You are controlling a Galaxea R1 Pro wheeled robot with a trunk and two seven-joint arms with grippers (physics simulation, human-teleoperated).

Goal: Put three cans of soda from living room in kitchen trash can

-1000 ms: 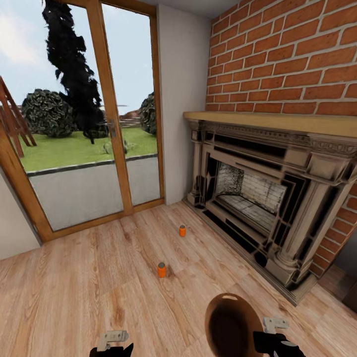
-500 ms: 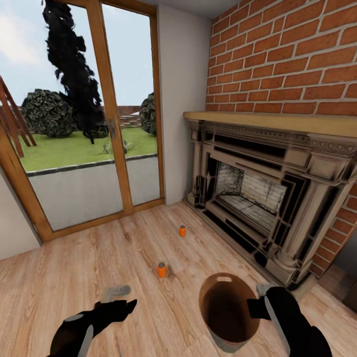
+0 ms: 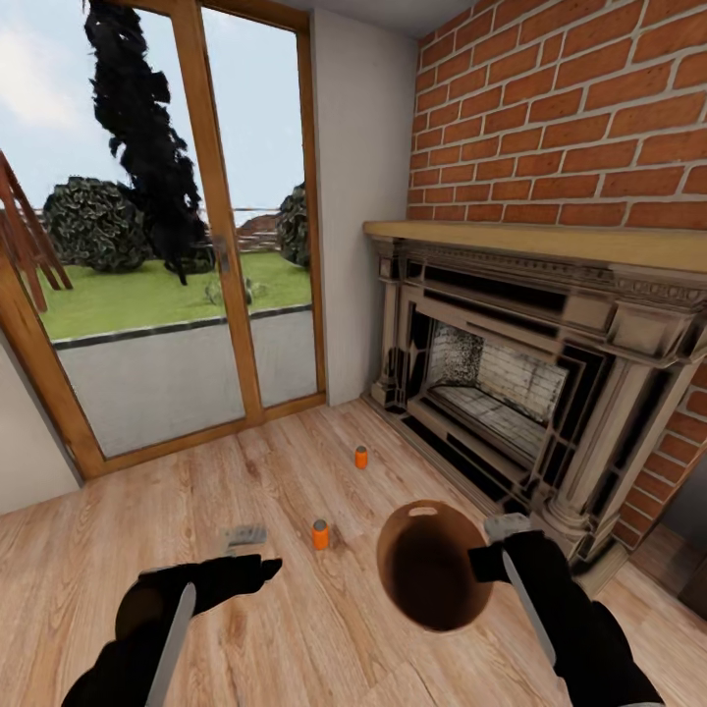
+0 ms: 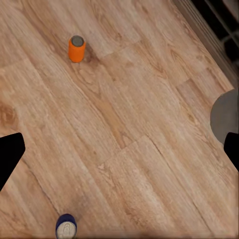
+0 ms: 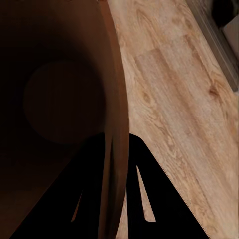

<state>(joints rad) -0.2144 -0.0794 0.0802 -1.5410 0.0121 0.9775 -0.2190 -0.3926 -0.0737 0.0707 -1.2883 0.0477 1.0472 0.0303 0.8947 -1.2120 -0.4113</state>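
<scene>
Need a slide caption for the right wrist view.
Right hand pinching the trash can's rim, plank floor beyond.

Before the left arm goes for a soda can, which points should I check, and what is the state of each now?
1. Right gripper pinches the trash can rim: ok.
2. Left gripper open, holding nothing: ok.
3. Nearer orange can upright on the floor: ok.
4. Farther orange can upright: ok.
5. Blue can upright: cannot tell, cut by the wrist picture's edge.
6. Bin inside free of cans: cannot tell, too dark.
</scene>
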